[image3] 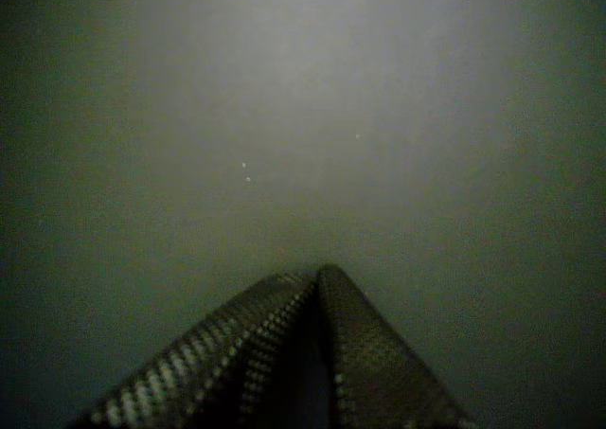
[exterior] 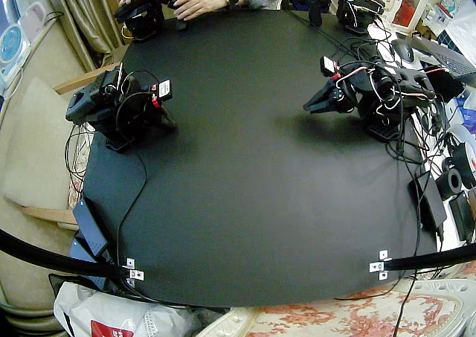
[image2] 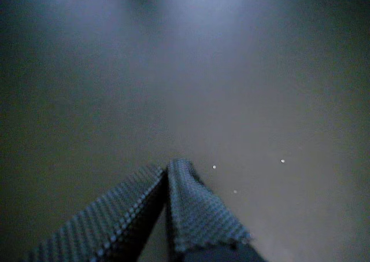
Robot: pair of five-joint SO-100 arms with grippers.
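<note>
The bench [exterior: 245,203] lies right beneath both tips. It looks flat, stiff and smooth, with no edge near them to pinch. The left pincer [exterior: 308,108] and right pincer [exterior: 166,120] sit low over it, jaws together, holding nothing. A person's hand [exterior: 195,2] lies well beyond.

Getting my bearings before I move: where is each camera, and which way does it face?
Fixed view: high over the near edge, looking down on the black table; left arm, right arm and a person's hands show.
A wrist view: low over the table, facing forward along shut fingers.
A wrist view: likewise low, facing forward along shut fingers.
Shared: both wrist views show only table and fingers.
</note>
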